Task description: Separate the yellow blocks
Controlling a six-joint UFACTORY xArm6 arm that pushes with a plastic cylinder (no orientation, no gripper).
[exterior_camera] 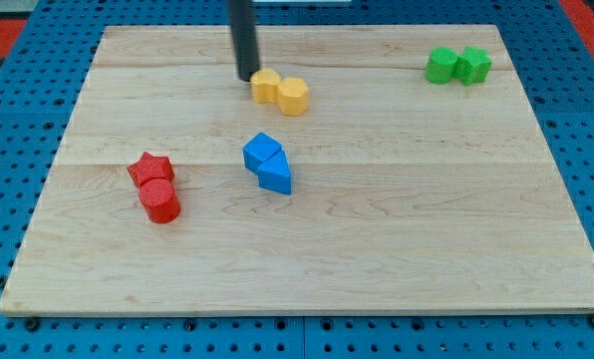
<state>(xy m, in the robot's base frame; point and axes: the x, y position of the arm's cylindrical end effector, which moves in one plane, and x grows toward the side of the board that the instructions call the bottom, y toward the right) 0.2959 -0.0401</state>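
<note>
Tool (248, 77) beside left-right yellow blocks (280, 92)

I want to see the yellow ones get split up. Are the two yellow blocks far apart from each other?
No, the two yellow blocks sit touching side by side near the view's top, with my tip just at their left.

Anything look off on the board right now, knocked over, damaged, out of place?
Nothing stands out. The yellow blocks sit touching near the view's top, my tip right at their left side. Red, blue and green pairs sit intact on the board.
</note>
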